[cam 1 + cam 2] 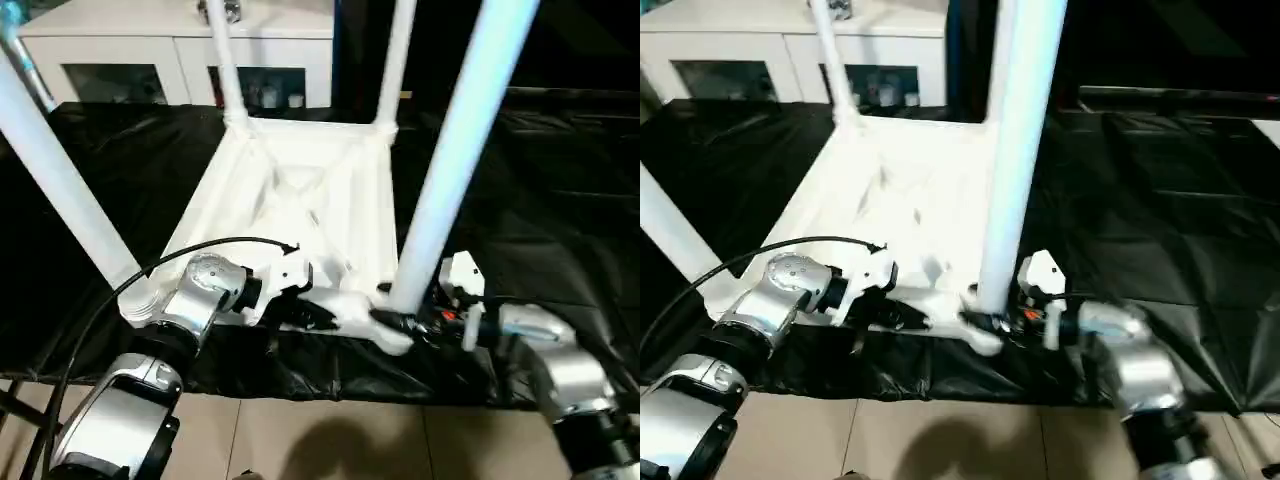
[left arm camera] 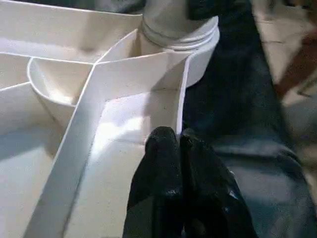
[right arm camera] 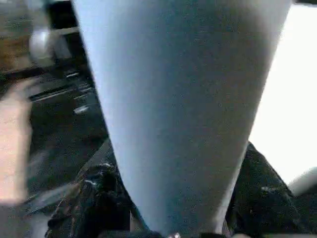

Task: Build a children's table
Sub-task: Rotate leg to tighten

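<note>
The children's table lies upside down on a black cloth, its white ribbed top (image 1: 300, 200) facing up. Legs stand in its corner sockets: two far ones (image 1: 225, 60) (image 1: 395, 60), a near left one (image 1: 50, 170) and a near right one (image 1: 460, 140). My left gripper (image 2: 177, 141) is shut on the thin rim wall of the top's near edge, close to the near right socket (image 2: 181, 37). My right gripper (image 1: 400, 322) reaches in from the right at that socket. Its black fingers (image 3: 99, 198) press on both sides of the near right leg's (image 3: 183, 99) base.
The black cloth (image 1: 540, 200) covers the work surface, and its front edge hangs just under my forearms, with beige floor tiles (image 1: 330, 440) below. A white cabinet with glass doors (image 1: 170, 50) stands behind. A black cable (image 1: 200, 248) arcs over my left wrist.
</note>
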Robot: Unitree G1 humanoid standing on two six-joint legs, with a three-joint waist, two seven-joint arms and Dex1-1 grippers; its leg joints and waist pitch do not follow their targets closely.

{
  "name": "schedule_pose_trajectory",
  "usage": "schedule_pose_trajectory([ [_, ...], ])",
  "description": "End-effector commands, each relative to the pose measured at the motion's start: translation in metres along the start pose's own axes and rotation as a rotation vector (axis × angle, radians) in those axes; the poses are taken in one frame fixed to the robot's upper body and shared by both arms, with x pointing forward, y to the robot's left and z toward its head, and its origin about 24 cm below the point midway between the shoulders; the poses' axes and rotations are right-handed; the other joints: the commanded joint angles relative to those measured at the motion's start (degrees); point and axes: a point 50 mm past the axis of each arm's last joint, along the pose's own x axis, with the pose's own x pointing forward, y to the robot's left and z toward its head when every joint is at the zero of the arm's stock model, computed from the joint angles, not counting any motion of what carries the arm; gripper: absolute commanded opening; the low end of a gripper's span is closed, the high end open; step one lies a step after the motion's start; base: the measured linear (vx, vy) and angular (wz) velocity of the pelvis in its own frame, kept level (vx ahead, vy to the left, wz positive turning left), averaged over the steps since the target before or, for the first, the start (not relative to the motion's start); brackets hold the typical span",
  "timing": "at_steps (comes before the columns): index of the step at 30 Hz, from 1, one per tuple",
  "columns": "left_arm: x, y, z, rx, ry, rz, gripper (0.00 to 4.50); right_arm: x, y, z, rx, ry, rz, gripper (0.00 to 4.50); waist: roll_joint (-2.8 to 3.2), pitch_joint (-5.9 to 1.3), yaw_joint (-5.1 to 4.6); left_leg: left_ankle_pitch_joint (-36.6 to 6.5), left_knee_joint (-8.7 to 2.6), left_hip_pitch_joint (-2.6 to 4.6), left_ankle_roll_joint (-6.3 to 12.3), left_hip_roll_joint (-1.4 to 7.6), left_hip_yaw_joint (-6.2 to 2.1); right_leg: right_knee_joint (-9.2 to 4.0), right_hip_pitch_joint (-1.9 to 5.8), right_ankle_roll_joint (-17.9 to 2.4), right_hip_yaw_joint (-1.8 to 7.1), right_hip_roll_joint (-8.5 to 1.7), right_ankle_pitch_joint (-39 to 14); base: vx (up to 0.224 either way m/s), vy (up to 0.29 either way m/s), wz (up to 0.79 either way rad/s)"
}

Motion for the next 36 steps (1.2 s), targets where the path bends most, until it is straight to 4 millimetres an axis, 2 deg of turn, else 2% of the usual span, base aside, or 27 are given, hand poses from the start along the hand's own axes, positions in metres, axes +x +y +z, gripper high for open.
schedule_pose_trajectory([
  [1, 0.024, 0.000, 0.016, -0.021, -0.081, 0.084, 0.00, 0.023, 0.015, -0.018, 0.064, 0.044, -0.023, 2.02, -0.77, -2.53, -0.24, -17.25, -4.58, 0.98, 1.30, 3.34, -1.92, -5.09, 1.94, -9.49, 2.49, -4.72, -26.21, 0.000, 0.000, 0.00],
  [3, 0.037, -0.004, 0.019, -0.044, -0.093, 0.106, 0.00, 0.029, 0.011, -0.020, 0.082, 0.039, -0.160, 1.99, -0.83, -2.26, -1.11, -18.50, -4.71, 0.88, 0.99, 3.21, -2.11, -5.48, 1.78, -8.49, 2.44, -4.63, -29.17, 0.000, 0.000, 0.00],
  [4, 0.045, -0.006, 0.021, -0.048, -0.088, 0.115, 0.00, 0.032, 0.008, -0.021, 0.117, 0.044, -0.248, 1.97, -0.96, -2.24, -1.36, -19.29, -4.60, 1.03, 1.16, 3.01, -2.15, -5.85, 1.67, -7.57, 2.34, -4.61, -31.41, 0.000, 0.000, 0.00],
  [5, 0.045, -0.006, 0.021, -0.048, -0.088, 0.115, 0.00, 0.032, 0.008, -0.021, 0.117, 0.044, -0.248, 1.97, -0.97, -2.21, -1.53, -19.46, -4.59, 1.07, 1.21, 2.99, -2.13, -5.93, 1.57, -7.33, 2.38, -4.58, -32.00, 0.000, 0.000, 0.00],
  [7, 0.057, -0.011, 0.025, -0.058, -0.093, 0.133, 0.00, 0.041, 0.004, -0.022, 0.142, 0.056, -0.384, 1.97, -1.05, -2.12, -1.94, -19.87, -4.57, 0.96, 1.45, 2.87, -2.26, -6.29, 1.57, -6.25, 2.28, -4.64, -34.27, 0.000, 0.000, 0.00],
  [8, 0.064, -0.013, 0.029, -0.061, -0.102, 0.143, 0.00, 0.046, 0.002, -0.022, 0.145, 0.067, -0.455, 1.97, -1.12, -1.97, -2.32, -20.70, -4.59, 0.95, 1.15, 2.71, -2.36, -6.42, 1.33, -5.65, 2.07, -4.51, -36.19, 0.000, 0.000, 0.00],
  [9, 0.069, -0.016, 0.032, -0.060, -0.105, 0.148, 0.00, 0.051, 0.000, -0.022, 0.143, 0.076, -0.507, 1.97, -1.05, -1.96, -2.60, -21.14, -4.56, 0.86, 0.72, 2.56, -2.55, -6.59, 1.40, -4.68, 1.88, -4.63, -38.16, 0.000, 0.000, 0.00],
  [11, 0.072, -0.018, 0.033, -0.058, -0.108, 0.144, 0.00, 0.055, 0.000, -0.021, 0.144, 0.080, -0.535, 1.97, -0.95, -1.94, -2.94, -22.20, -4.48, 1.00, 0.56, 2.39, -2.72, -7.05, 1.20, -3.47, 1.65, -4.60, -40.09, 0.000, 0.000, 0.00],
  [14, 0.074, -0.020, 0.035, -0.057, -0.112, 0.142, 0.00, 0.064, 0.004, -0.018, 0.122, 0.070, -0.536, 1.97, -0.88, -1.90, -3.42, -23.98, -4.31, 1.43, 1.35, 2.22, -2.69, -7.54, 0.71, -2.90, 1.58, -4.41, -40.69, 0.000, 0.000, 0.00],
  [15, 0.072, -0.020, 0.034, -0.056, -0.109, 0.151, 0.00, 0.064, 0.004, -0.017, 0.119, 0.059, -0.541, 2.51, -0.90, -1.91, -3.65, -24.34, -4.50, 1.24, 1.43, 2.35, -2.79, -7.38, 0.84, -3.09, 1.56, -4.38, -39.95, 0.000, 0.000, 0.00],
  [16, 0.069, -0.018, 0.032, -0.056, -0.106, 0.158, 0.00, 0.062, 0.003, -0.016, 0.127, 0.048, -0.543, 2.64, -0.89, -1.94, -3.74, -24.31, -4.63, 1.10, 1.46, 2.41, -2.83, -7.32, 0.98, -3.15, 1.57, -4.36, -39.45, 0.000, 0.000, 0.00],
  [19, 0.061, -0.014, 0.029, -0.054, -0.098, 0.177, 0.00, 0.056, 0.000, -0.013, 0.126, 0.024, -0.520, 2.83, -0.80, -2.31, -3.57, -23.37, -4.82, 1.13, 1.88, 2.69, -2.70, -6.91, 1.03, -4.36, 1.99, -4.39, -35.33, 0.000, 0.000, 0.00],
  [21, 0.053, -0.011, 0.027, -0.045, -0.098, 0.179, 0.00, 0.051, -0.003, -0.009, 0.074, 0.016, -0.475, 3.07, -0.89, -2.48, -3.43, -20.94, -5.06, 0.81, 2.59, 2.93, -2.40, -6.32, 1.43, -6.44, 2.29, -4.28, -29.13, 0.000, 0.000, 0.00],
  [23, 0.045, -0.009, 0.025, -0.031, -0.099, 0.172, 0.00, 0.046, -0.004, -0.006, 0.040, 0.014, -0.402, 3.07, -0.86, -2.59, -3.17, -19.21, -4.92, 0.61, 3.28, 2.98, -2.13, -5.84, 1.69, -8.11, 2.51, -4.33, -25.19, 0.000, 0.000, 0.00],
  [24, 0.042, -0.008, 0.023, -0.025, -0.098, 0.165, 0.00, 0.043, -0.003, -0.005, 0.031, 0.015, -0.353, 3.07, -1.06, -2.73, -3.04, -17.77, -4.72, 0.44, 4.08, 2.92, -1.97, -5.60, 1.95, -9.01, 2.55, -4.37, -22.82, 0.000, 0.000, 0.00],
  [25, 0.041, -0.008, 0.023, -0.024, -0.097, 0.164, 0.00, 0.042, -0.003, -0.005, 0.029, 0.015, -0.346, 3.07, -1.02, -2.73, -2.90, -17.09, -4.67, 0.39, 4.49, 2.95, -1.92, -5.50, 2.03, -9.30, 2.59, -4.43, -21.97, 0.000, 0.000, 0.00],
  [30, 0.018, -0.009, 0.017, 0.028, -0.095, 0.028, 0.00, 0.019, 0.010, 0.002, -0.021, 0.009, 0.022, 3.07, -1.12, -2.95, -2.07, -13.15, -4.18, 0.22, 6.94, 3.15, -1.56, -4.84, 2.29, -11.13, 2.69, -4.38, -17.75, 0.000, 0.000, 0.00],
  [31, 0.017, -0.009, 0.016, 0.029, -0.094, 0.019, 0.00, 0.018, 0.011, 0.003, -0.023, 0.012, 0.042, 3.07, -1.11, -3.08, -1.95, -12.21, -4.09, 0.02, 7.21, 3.16, -1.58, -4.54, 2.49, -11.39, 2.68, -4.38, -16.57, 0.000, 0.000, 0.00],
  [33, 0.010, -0.009, 0.014, 0.040, -0.078, -0.015, 0.00, 0.010, 0.014, 0.003, -0.030, 0.039, 0.143, 3.07, -1.07, -3.20, -1.15, -9.60, -3.85, 0.06, 7.84, 3.34, -1.43, -3.70, 2.55, -12.90, 2.59, -4.17, -11.51, 0.000, 0.000, 0.00],
  [36, 0.003, -0.006, 0.012, 0.045, -0.058, -0.034, 0.00, 0.002, 0.016, 0.001, -0.035, 0.085, 0.260, 2.74, -0.93, -3.31, -0.40, -8.27, -3.60, 0.19, 8.25, 3.53, -1.17, -3.06, 2.53, -14.54, 2.52, -4.21, -7.68, 0.000, 0.000, 0.00],
])
